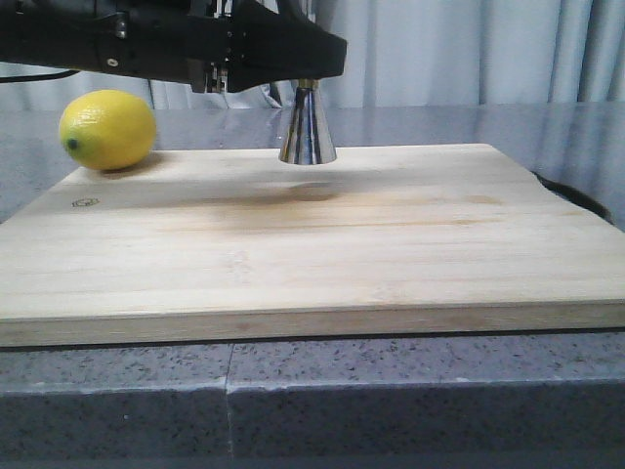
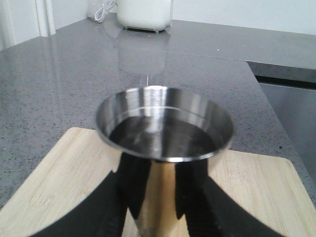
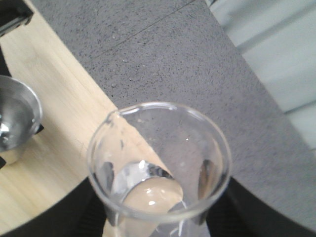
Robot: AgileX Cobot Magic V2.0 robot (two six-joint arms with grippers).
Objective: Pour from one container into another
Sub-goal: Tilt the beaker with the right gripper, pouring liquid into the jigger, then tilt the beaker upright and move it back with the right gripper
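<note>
Above the wooden board (image 1: 312,244), the right gripper (image 3: 158,217) holds the beaker (image 3: 159,163) tilted, beside the jigger (image 2: 164,129) clamped in the left gripper (image 2: 157,207).

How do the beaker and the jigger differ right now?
Material: the beaker is clear glass; the jigger is shiny opaque steel.
Shape: the beaker is a straight cylinder with a pouring lip; the jigger flares out in cones.
Holder: the right gripper holds the beaker, the left gripper the jigger.
Shared: both are open-topped, gripped, with liquid inside.
</note>
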